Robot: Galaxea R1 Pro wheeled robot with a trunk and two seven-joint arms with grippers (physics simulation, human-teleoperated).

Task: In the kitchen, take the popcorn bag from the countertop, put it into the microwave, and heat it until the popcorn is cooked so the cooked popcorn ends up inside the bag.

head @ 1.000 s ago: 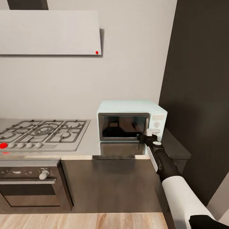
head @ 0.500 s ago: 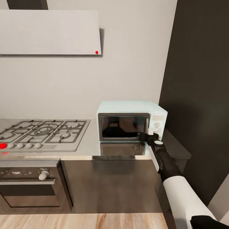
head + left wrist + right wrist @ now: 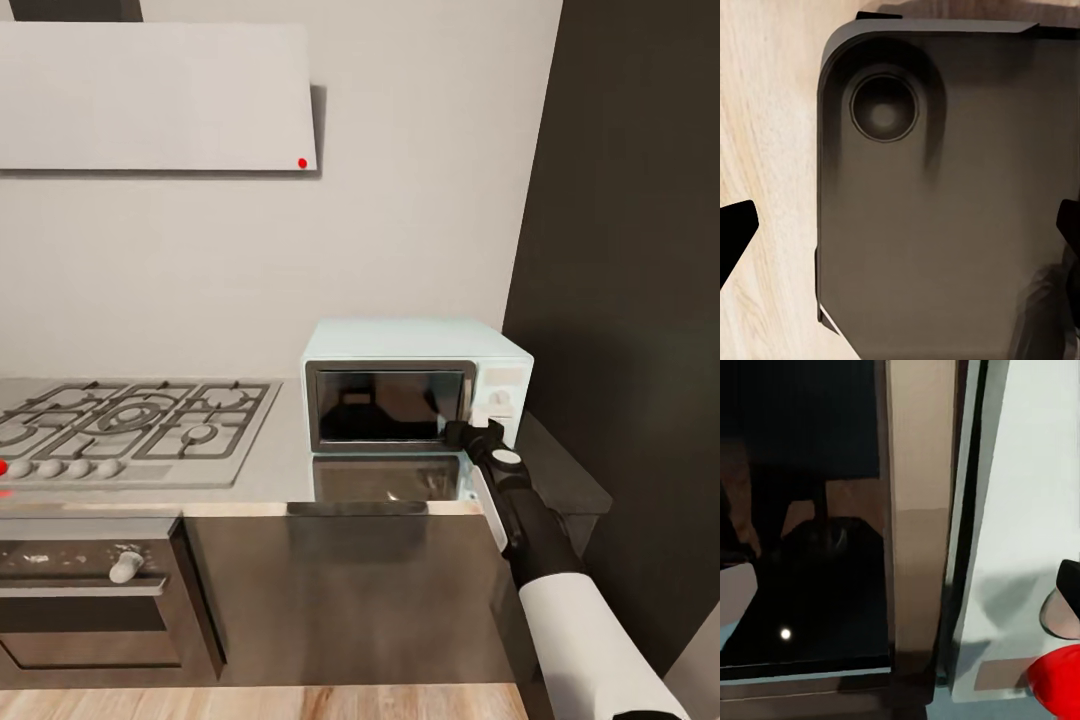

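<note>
The pale mint-blue microwave (image 3: 415,345) stands on the light grey countertop (image 3: 270,455) with its dark glass door (image 3: 388,405) closed. My right gripper (image 3: 468,433) is open at the door's lower right corner, beside the white knobs (image 3: 497,400). In the right wrist view, the dark glass (image 3: 802,472), the door's edge strip (image 3: 919,510), a white knob (image 3: 1059,616) and the red indicator light (image 3: 1061,686) are close up, with one black fingertip (image 3: 1069,579) at the side. The popcorn bag is out of view. My left gripper (image 3: 904,229) hangs open over the robot's dark base (image 3: 945,187).
A steel gas hob (image 3: 130,425) with dark grey grates lies left of the microwave, over a dark oven (image 3: 90,600). A white hood (image 3: 150,95) hangs above. A tall dark cabinet (image 3: 630,300) walls the right side. Wooden floor (image 3: 765,112) lies below.
The head camera has moved a little, shifting the whole picture. My right gripper stays at the microwave's lower right front, edging slightly toward the control panel.
</note>
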